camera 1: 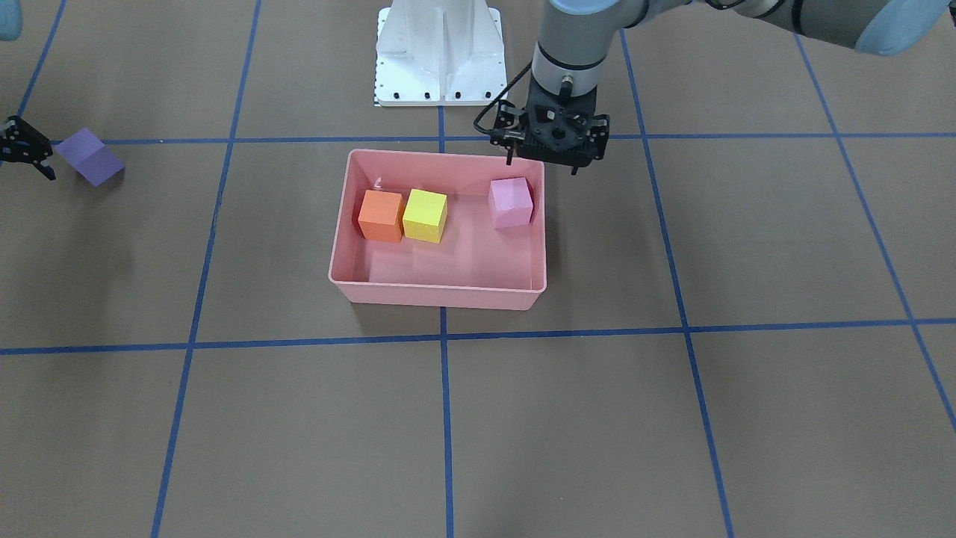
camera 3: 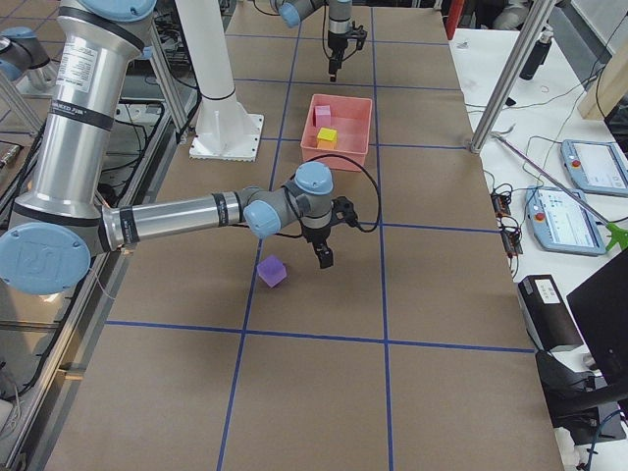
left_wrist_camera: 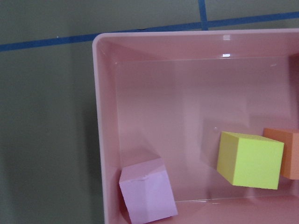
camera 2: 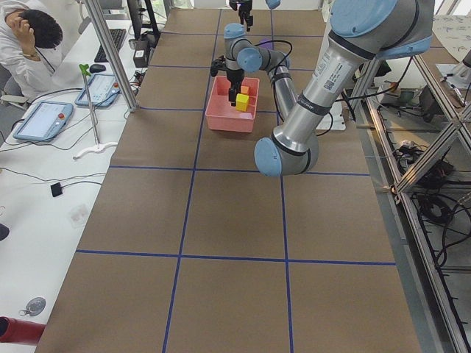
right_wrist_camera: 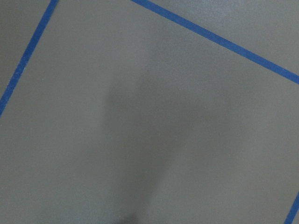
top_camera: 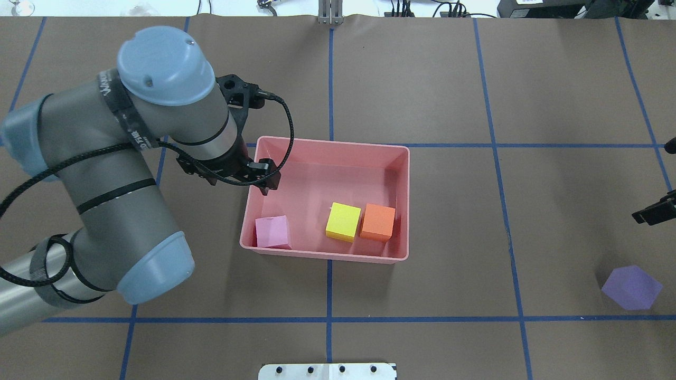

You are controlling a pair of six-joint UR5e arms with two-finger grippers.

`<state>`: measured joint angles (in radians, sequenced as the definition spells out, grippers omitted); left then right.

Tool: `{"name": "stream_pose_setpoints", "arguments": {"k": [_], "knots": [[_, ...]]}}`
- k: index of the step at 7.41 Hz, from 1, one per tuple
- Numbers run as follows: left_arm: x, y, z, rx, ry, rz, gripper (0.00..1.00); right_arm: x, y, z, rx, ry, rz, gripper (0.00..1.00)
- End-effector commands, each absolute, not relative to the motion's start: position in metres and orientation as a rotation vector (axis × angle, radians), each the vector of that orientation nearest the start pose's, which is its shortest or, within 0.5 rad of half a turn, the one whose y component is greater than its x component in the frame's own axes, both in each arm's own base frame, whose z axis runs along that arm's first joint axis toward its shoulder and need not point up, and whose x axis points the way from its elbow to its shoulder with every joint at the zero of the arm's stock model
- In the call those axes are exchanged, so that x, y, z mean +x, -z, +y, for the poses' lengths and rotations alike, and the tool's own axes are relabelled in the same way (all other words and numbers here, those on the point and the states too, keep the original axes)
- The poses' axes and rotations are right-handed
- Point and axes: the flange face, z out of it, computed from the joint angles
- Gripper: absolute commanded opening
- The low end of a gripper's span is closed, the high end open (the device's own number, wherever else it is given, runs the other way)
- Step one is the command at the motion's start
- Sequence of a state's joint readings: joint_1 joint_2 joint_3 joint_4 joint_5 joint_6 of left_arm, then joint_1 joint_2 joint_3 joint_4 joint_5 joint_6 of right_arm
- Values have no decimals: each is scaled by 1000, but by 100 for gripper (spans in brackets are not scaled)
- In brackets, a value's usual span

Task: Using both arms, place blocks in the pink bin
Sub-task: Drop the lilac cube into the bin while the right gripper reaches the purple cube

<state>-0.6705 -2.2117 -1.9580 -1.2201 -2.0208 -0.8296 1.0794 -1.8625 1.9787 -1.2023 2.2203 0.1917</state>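
The pink bin (camera 1: pixel 437 295) sits mid-table. It holds the orange block (camera 1: pixel 380 216) and the yellow block (camera 1: pixel 425 215) side by side, and the pale pink block (camera 1: pixel 511 202) in a corner. My left gripper (camera 1: pixel 541 166) hangs open and empty over the bin's rim, just above and beside the pink block. The left wrist view shows the pink block (left_wrist_camera: pixel 147 191) and the yellow block (left_wrist_camera: pixel 250 159) below it. The dark purple block (camera 1: pixel 89 157) lies on the table outside the bin. My right gripper (camera 1: pixel 26 153) is open and empty next to it, partly cut off by the frame edge.
The white pedestal base (camera 1: pixel 441 52) stands behind the bin. Blue tape lines (camera 1: pixel 444 418) grid the brown table. In the exterior left view a side table with tablets (camera 2: pixel 44 121) and a seated operator (camera 2: pixel 29 37) lies beyond the table's edge.
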Motion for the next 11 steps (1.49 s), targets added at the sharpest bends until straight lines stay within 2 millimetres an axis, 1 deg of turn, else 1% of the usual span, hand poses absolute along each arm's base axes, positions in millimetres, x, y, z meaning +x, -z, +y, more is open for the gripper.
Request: {"name": "stream_pose_setpoints", "arguments": {"k": [1, 2, 3, 4, 5, 6, 7, 9, 11], "knots": [[357, -239, -464, 150, -337, 709, 100, -129, -558, -355, 251, 504, -791, 100], [326, -266, -481, 182, -406, 671, 100, -140, -558, -348, 243, 533, -800, 100], [292, -295, -493, 182, -469, 661, 100, -146, -561, -340, 239, 555, -805, 99], [245, -324, -513, 207, -525, 646, 100, -150, -564, -334, 229, 571, -804, 99], [212, -352, -522, 199, -555, 643, 100, -154, -568, -324, 226, 595, -807, 99], [195, -363, -529, 204, -566, 631, 100, -153, -573, -312, 233, 603, -814, 99], [190, -368, -530, 205, -576, 627, 100, -155, -578, -304, 233, 619, -803, 99], [189, -370, -530, 216, -579, 631, 100, -168, -588, -299, 218, 624, -764, 99], [189, -369, -529, 215, -577, 643, 100, -192, -589, -287, 204, 605, -757, 99]]}}
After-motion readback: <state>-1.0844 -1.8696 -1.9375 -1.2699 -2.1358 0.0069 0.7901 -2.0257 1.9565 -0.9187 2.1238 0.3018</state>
